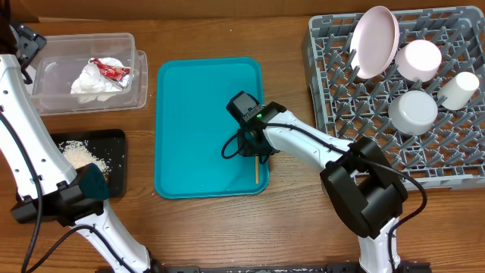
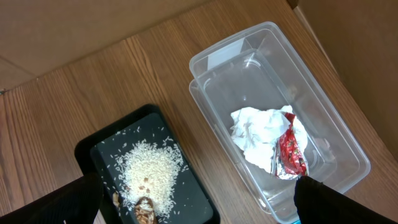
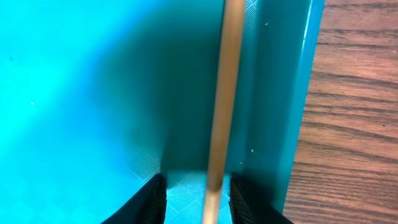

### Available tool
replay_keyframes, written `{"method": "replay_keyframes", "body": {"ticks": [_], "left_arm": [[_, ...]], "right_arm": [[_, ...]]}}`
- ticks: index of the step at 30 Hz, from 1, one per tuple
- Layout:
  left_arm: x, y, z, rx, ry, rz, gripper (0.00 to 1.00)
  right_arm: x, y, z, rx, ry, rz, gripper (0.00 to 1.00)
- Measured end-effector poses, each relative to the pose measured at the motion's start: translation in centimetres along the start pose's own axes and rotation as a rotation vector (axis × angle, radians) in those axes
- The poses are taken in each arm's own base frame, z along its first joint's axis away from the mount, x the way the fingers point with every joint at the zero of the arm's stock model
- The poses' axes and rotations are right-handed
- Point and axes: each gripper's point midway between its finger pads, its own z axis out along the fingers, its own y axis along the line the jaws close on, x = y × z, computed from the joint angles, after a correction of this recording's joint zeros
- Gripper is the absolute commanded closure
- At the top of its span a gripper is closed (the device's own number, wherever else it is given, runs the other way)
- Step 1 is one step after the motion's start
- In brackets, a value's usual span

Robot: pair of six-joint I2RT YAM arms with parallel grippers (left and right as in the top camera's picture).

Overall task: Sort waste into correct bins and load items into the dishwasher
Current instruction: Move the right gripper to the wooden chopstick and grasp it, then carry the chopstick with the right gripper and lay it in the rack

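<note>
The thin wooden stick is seen lying lengthwise on the teal serving tray, just beside its raised right rim, and it is straddled by the right fingers, which are spread with a gap on either side and are not yet touching it. The left fingers are held wide apart and empty above the clear tub, in which the crumpled napkin and the red wrapper are already lying; the rice is on the black tray. The plate, both bowls and the cup are already propped in the dish rack, so the stick is judged to be the last item. Several faults can be foreseen: the outer finger may be caught on the rim, so that the stick is nudged aside instead of gripped; a round, thin stick may be rolled or pivoted by a pinch that is off-centre; and once carried, it may be dropped through the rack's open grid onto the bench.
</note>
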Motion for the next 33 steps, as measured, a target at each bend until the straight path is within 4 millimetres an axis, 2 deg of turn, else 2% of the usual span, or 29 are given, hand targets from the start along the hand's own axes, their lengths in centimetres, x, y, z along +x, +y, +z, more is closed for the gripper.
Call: {"method": "replay_keyframes", "body": {"ticks": [6, 14, 22, 25, 28, 33], "left_arm": [[0.0, 0.0, 0.0, 0.000, 0.000, 0.000, 0.00], [0.0, 0.0, 0.0, 0.000, 0.000, -0.001, 0.00], [0.0, 0.0, 0.0, 0.000, 0.000, 0.000, 0.00], [0.0, 0.0, 0.0, 0.000, 0.000, 0.000, 0.00], [0.0, 0.0, 0.0, 0.000, 0.000, 0.000, 0.00], [0.0, 0.0, 0.0, 0.000, 0.000, 0.000, 0.00]], "right_arm": [[0.1, -0.2, 0.1, 0.004, 0.002, 0.011, 0.90], [0.0, -0.4, 0.1, 0.015, -0.005, 0.028, 0.96], [0.7, -0.9, -0.5, 0.045, 0.030, 0.030, 0.96], [0.3, -0.7, -1.4, 0.052, 0.038, 0.028, 0.96], [-1.3, -0.1, -3.1, 0.038, 0.017, 0.024, 0.96], [-5.2, -0.7, -7.8, 0.020, -0.038, 0.028, 0.96]]}}
